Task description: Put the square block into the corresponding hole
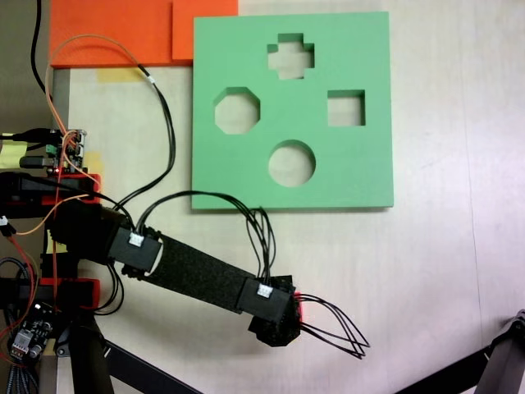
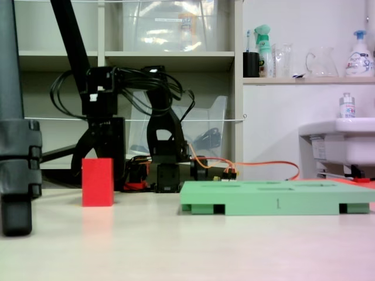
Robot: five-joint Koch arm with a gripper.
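The square block (image 2: 97,182), a bright red foam cube, stands on the table well left of the green foam board (image 2: 263,202). From above only a red sliver of the square block (image 1: 298,309) peeks out beside the black gripper (image 1: 277,327), which hangs over it. In the low side view the gripper (image 2: 108,153) comes down right at the block, its jaws hidden behind it. The corresponding hole (image 1: 346,107) is the square cutout at the right of the green board (image 1: 361,49), beside cross, octagon and round cutouts.
Flat orange foam slabs (image 1: 115,33) lie at the board's upper left corner. The arm's base and electronics (image 1: 57,156) sit at the left edge, with loose black cables (image 1: 336,328) trailing off the wrist. A dark stand leg (image 2: 17,175) rises at the left.
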